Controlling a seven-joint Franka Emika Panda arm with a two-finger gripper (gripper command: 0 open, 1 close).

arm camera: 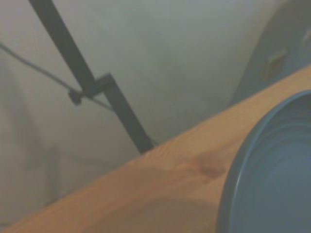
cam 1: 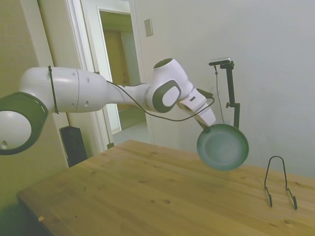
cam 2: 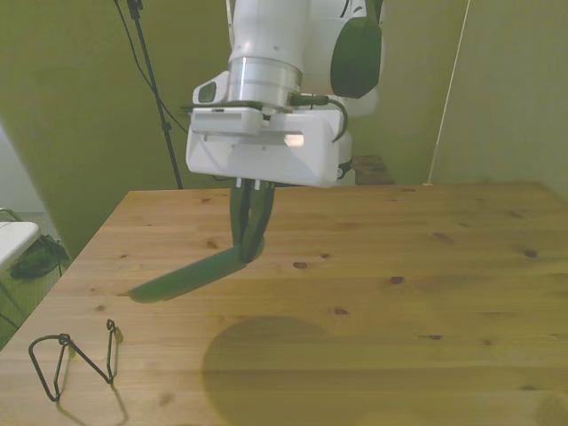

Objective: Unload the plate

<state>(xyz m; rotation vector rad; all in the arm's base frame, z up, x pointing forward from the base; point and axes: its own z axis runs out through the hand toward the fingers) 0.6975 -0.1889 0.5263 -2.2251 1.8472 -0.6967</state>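
The round dark green plate (cam 1: 223, 147) hangs tilted in the air above the wooden table (cam 1: 147, 196), held by its rim. My gripper (cam 1: 203, 129) is shut on that rim. In the front view the plate (cam 2: 182, 276) slants down toward the front view's left, and the gripper (cam 2: 249, 244) pinches its upper edge. Its shadow falls on the table below. The wrist view shows part of the plate (arm camera: 272, 179) close up, with the table edge behind it.
A thin black wire stand (cam 1: 279, 183) sits empty on the table, to the right of the plate in the side view; in the front view the wire stand (cam 2: 71, 355) is near the table's front left corner.
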